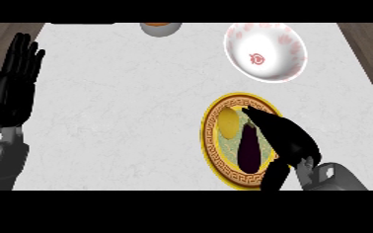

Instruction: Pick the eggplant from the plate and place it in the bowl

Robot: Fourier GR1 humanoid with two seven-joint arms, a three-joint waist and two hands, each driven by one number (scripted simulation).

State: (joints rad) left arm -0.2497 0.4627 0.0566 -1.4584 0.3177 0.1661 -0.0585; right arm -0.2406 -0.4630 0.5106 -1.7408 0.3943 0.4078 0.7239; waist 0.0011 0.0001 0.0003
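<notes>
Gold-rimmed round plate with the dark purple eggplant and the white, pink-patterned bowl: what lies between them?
Head view: only bare pale marble counter lies between the gold-rimmed plate and the white pink-patterned bowl. The right hand is just to the right of the eggplant.

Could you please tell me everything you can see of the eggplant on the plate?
The eggplant is dark purple, smooth and elongated, lying lengthwise on the gold-rimmed plate beside a yellow fruit on the plate's left side. The right hand reaches toward it from the right, fingers curving round its upper end and leaving its right side in view.
</notes>
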